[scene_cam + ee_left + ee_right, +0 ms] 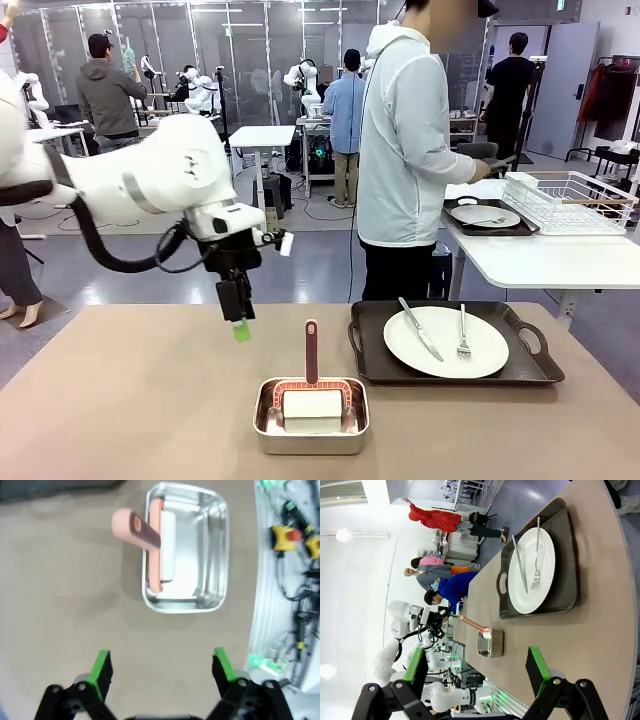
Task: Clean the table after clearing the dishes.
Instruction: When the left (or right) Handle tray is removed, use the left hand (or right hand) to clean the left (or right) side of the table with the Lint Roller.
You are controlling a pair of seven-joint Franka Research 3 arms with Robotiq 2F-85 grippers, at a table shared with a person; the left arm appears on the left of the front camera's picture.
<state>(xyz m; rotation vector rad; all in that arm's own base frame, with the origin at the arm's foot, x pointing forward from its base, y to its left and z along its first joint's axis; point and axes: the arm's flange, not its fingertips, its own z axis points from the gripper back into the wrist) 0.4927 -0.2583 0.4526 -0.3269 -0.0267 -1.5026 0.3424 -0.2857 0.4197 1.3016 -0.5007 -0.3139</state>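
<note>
On the brownish-tan table (120,400), a dark handled tray (530,368) holds a white plate (446,341) with a knife and a fork. A second tray with a plate (485,216) lies on the white side table, in front of a person. My left gripper (240,325) hangs fingers-down above the table, left of a steel pan (311,428). In the left wrist view my left gripper (162,667) is open and holds nothing, with the pan (200,550) ahead. My right gripper (476,670) is open over the table, well short of the tray (570,560).
In the pan lies a white roller with a salmon handle (311,350) that sticks up and toward the far side. A wire rack (565,200) stands on the white side table at the right. The person (405,150) stands beyond the table's far edge.
</note>
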